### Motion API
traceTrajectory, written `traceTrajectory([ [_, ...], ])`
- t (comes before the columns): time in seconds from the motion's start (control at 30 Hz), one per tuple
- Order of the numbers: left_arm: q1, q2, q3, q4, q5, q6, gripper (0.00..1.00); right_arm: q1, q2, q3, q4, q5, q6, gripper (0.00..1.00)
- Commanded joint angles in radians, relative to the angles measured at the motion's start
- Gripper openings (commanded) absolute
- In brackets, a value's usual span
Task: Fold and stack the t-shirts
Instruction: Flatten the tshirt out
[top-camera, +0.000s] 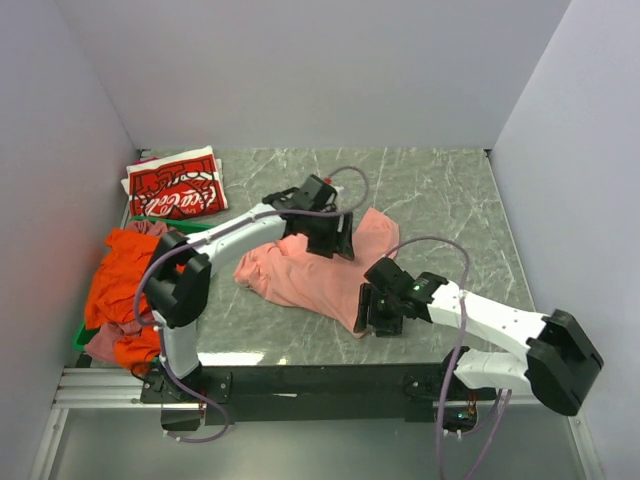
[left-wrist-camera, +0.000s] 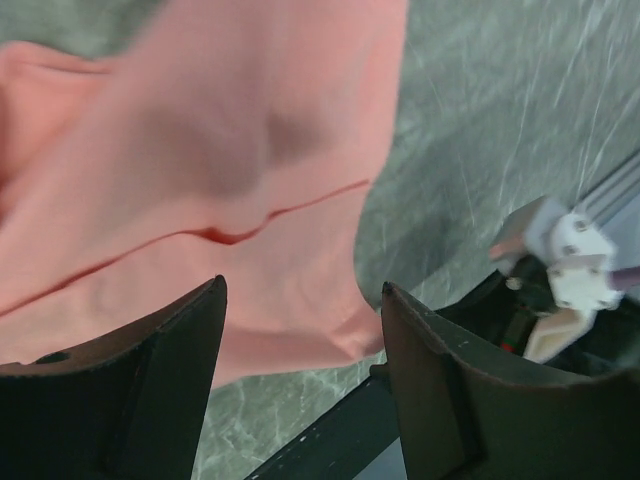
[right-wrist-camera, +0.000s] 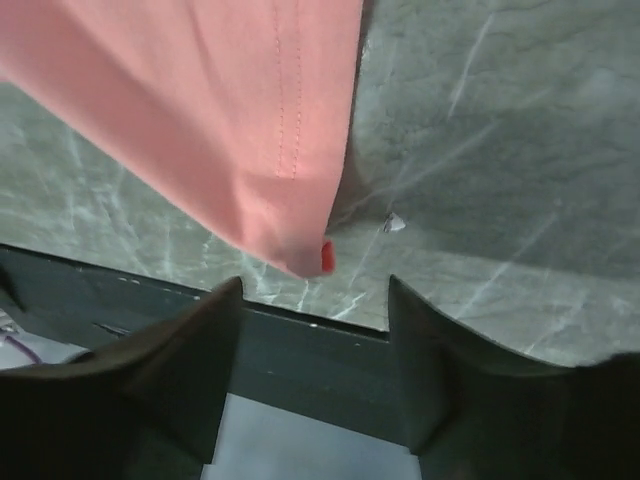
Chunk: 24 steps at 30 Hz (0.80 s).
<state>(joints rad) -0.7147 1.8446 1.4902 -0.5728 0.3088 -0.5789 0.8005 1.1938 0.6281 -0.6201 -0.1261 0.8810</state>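
Observation:
A plain salmon-pink t-shirt (top-camera: 300, 278) lies crumpled in the middle of the table. My left gripper (top-camera: 330, 240) hovers over its far part, open and empty; the left wrist view shows the pink cloth (left-wrist-camera: 200, 170) beyond the spread fingers (left-wrist-camera: 170, 350). My right gripper (top-camera: 378, 312) is open and empty over the shirt's near corner, which shows in the right wrist view (right-wrist-camera: 280, 190) just ahead of the fingers (right-wrist-camera: 190, 350). A folded red t-shirt with white Coca-Cola print (top-camera: 178, 188) lies at the back left. An orange t-shirt (top-camera: 125, 275) and a mauve one (top-camera: 105, 343) are heaped at the left.
A green crate (top-camera: 79, 338) holds the orange and mauve heap at the left wall. Grey walls close the table at left, back and right. The black front rail (right-wrist-camera: 300, 345) runs along the near table edge. The right arm (left-wrist-camera: 565, 270) shows in the left wrist view.

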Motion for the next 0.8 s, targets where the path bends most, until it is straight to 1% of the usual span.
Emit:
traceTrajectory([
  [0.0, -0.066, 0.028, 0.076, -0.001, 0.043, 0.063, 0.68, -0.012, -0.078, -0.001, -0.058, 0.100, 0.087, 0.68],
  [0.1, -0.104, 0.077, 0.113, -0.016, 0.036, 0.068, 0.67, -0.055, -0.152, -0.019, -0.108, 0.175, 0.148, 0.71],
  [0.2, -0.141, 0.111, 0.142, -0.027, 0.012, 0.071, 0.65, -0.130, -0.259, -0.033, -0.161, 0.250, 0.197, 0.71],
  [0.23, -0.149, 0.131, 0.159, -0.030, 0.006, 0.073, 0.65, -0.147, -0.282, -0.013, -0.205, 0.270, 0.217, 0.71],
  [0.27, -0.155, 0.139, 0.166, -0.035, 0.001, 0.073, 0.64, -0.152, -0.284, 0.001, -0.216, 0.319, 0.220, 0.71],
  [0.33, -0.175, 0.172, 0.189, -0.048, -0.026, 0.077, 0.62, -0.153, -0.280, 0.045, -0.224, 0.370, 0.233, 0.71],
  [0.5, -0.198, 0.231, 0.234, -0.070, -0.086, 0.088, 0.60, -0.181, -0.278, 0.099, -0.227, 0.456, 0.283, 0.70],
  [0.77, -0.226, 0.329, 0.314, -0.088, -0.187, 0.134, 0.54, -0.185, -0.277, 0.117, -0.188, 0.464, 0.323, 0.69],
])
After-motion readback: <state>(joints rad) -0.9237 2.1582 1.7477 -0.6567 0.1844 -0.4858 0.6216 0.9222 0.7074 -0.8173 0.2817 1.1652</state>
